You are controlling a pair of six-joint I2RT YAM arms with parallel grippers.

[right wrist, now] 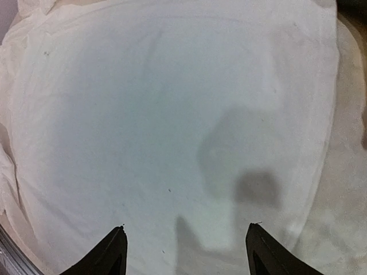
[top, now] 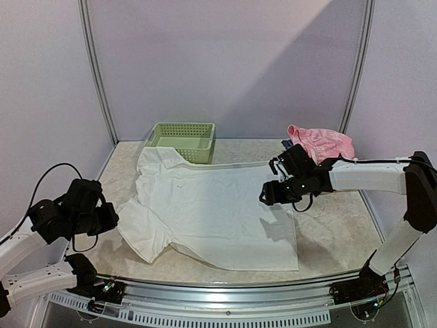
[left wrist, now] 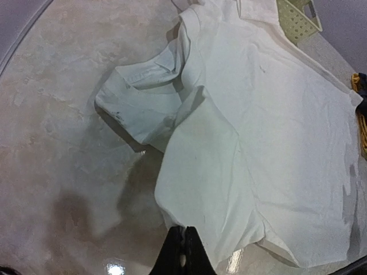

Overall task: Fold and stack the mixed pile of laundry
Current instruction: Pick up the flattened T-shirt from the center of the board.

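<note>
A large white T-shirt (top: 212,212) lies spread flat on the table, its near-left sleeve rumpled. It also shows in the left wrist view (left wrist: 258,126) and fills the right wrist view (right wrist: 172,103). My left gripper (top: 109,219) is at the shirt's left lower edge and shut on a pinch of its hem (left wrist: 184,229). My right gripper (top: 268,195) hovers above the shirt's right side, open and empty (right wrist: 186,229). The thin pink piece (top: 321,142) lies bunched at the back right, behind the right arm.
A pale green lattice basket (top: 183,140) stands at the back, touching the shirt's collar end; its corner shows in the left wrist view (left wrist: 295,17). Dark blue and yellow cloth (left wrist: 360,97) peeks in beyond the shirt's right edge. The marble table (top: 341,225) shows bare right of the shirt.
</note>
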